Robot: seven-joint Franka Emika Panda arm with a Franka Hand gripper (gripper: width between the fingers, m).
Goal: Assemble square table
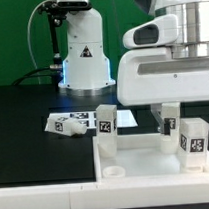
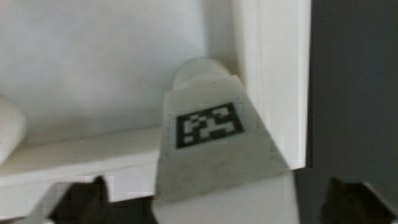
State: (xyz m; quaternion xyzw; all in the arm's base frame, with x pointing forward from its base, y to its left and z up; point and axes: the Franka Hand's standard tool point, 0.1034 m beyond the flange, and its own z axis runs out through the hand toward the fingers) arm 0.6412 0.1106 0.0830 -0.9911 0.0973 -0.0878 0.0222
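Leg is upright, long axis vertical, over the table top's far corner on the exterior view's right. It lies directly below the gripper, which is open. Seating in the socket cannot be resolved.

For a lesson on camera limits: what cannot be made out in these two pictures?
Wrist view: whether the gripper clamps the leg; picture edge cuts off its fingers.
Exterior view: right end of the table top, cut off by the frame edge.
Exterior view: tag on the lying leg, too small.
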